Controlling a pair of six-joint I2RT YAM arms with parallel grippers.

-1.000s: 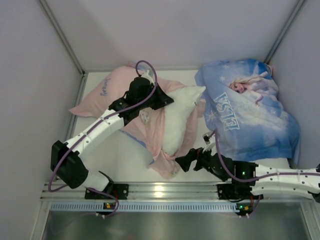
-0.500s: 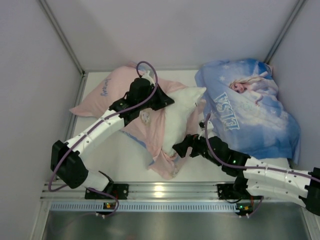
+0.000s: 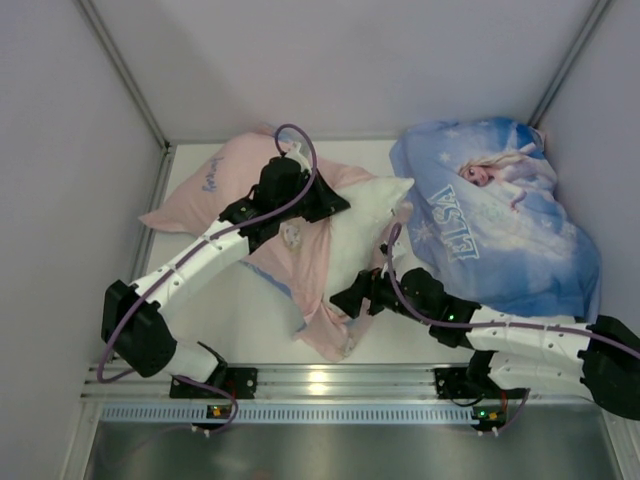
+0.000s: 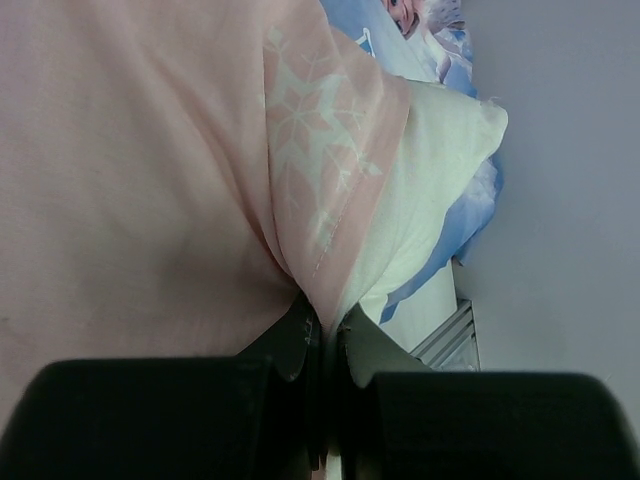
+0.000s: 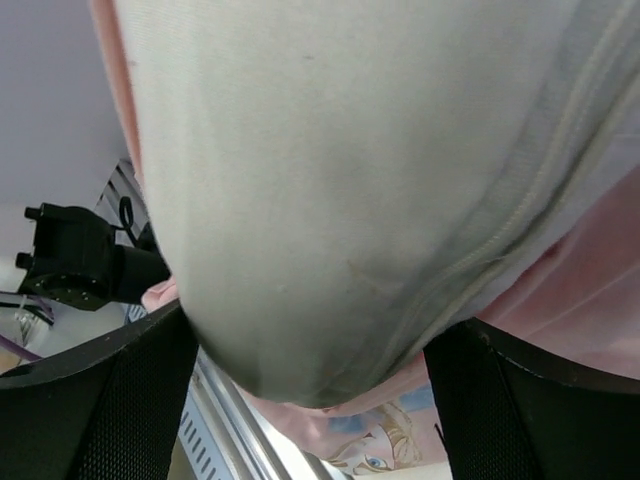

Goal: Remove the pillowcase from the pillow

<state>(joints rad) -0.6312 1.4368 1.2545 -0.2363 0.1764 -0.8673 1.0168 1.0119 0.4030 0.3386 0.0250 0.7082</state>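
The pillowcase (image 3: 235, 190) lies pink face up at the back left, bunched around the white pillow (image 3: 355, 235), whose right half is bare. My left gripper (image 3: 322, 203) is shut on the pillowcase's open hem, which shows as pink fabric (image 4: 150, 170) pinched between the jaws, with the pillow (image 4: 425, 190) beside it. My right gripper (image 3: 345, 300) is open at the pillow's near end. In the right wrist view the pillow's corner (image 5: 330, 180) bulges between the wide-apart fingers (image 5: 95, 400), and pink pillowcase fabric (image 5: 590, 285) lies under it.
A second pillow clad in blue Elsa print (image 3: 500, 220) fills the back right corner, touching the white pillow. Grey walls close in the left, back and right. A metal rail (image 3: 320, 380) runs along the near edge.
My right arm has reached left and away from the rail, bringing its open gripper up around the pillow's near corner. The left gripper has kept its hold and place.
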